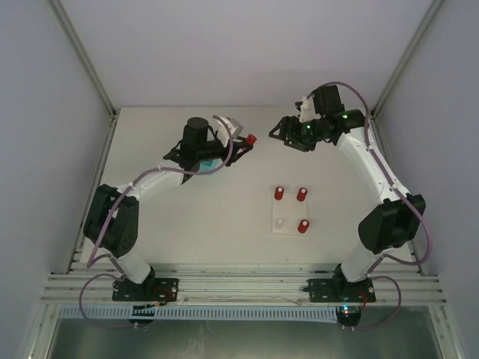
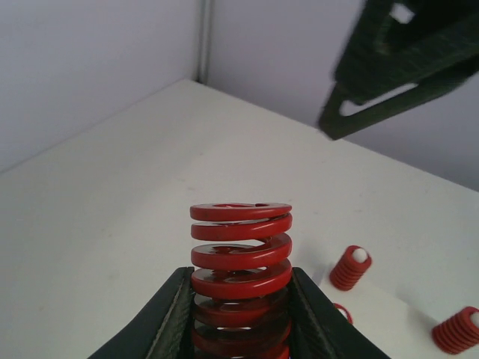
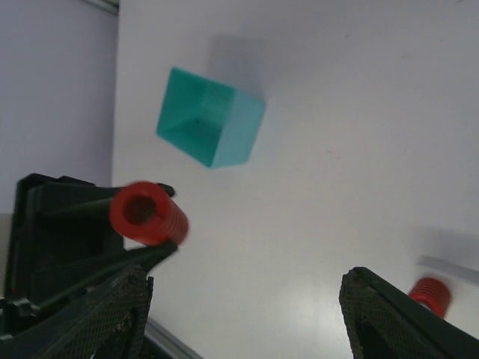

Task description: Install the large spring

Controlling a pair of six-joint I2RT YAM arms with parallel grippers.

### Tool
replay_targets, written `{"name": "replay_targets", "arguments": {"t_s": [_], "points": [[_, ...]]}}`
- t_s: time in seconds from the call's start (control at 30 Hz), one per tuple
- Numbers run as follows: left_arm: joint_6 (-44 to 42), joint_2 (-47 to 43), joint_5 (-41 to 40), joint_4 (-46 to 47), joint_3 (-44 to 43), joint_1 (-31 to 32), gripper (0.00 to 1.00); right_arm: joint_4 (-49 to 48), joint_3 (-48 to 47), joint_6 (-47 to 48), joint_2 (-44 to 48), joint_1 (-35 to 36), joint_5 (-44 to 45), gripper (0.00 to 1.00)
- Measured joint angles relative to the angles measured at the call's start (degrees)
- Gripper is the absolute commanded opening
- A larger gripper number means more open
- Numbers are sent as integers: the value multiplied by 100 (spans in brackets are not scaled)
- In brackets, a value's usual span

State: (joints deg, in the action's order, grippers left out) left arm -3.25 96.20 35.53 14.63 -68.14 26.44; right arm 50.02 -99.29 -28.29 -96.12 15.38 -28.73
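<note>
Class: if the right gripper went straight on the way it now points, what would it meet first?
Probably the large spring held in the left gripper, though depth is unclear and it sits off-centre in the right wrist view.

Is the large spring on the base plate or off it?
Off: the left end effector holds the large spring, apart from the base plate.
</note>
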Motion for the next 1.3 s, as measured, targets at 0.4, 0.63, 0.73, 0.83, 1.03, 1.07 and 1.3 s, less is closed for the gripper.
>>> {"name": "replay_targets", "arguments": {"t_s": [0.4, 0.63, 0.73, 0.83, 1.03, 1.07, 1.3], "points": [[-549, -7, 511, 87, 0, 304, 7, -26, -321, 131, -442, 415, -817, 70], [-629, -7, 566, 85, -2, 304, 7, 11, -396, 197, -632, 560, -999, 60], [-664, -7, 568, 85, -2, 304, 7, 55, -396, 243, -638, 588, -1078, 46], [-699, -7, 570, 87, -2, 304, 7, 79, -396, 297, -638, 597, -1088, 29], [-732, -7, 575, 96, -13, 295, 20, 83, -385, 339, -638, 581, -1078, 3], [-734, -7, 564, 94, -13, 295, 24, 63, -367, 339, -636, 581, -1080, 2], [-758, -7, 509, 59, -11, 295, 46, -153, -133, 321, -511, 586, -1062, 0]]}}
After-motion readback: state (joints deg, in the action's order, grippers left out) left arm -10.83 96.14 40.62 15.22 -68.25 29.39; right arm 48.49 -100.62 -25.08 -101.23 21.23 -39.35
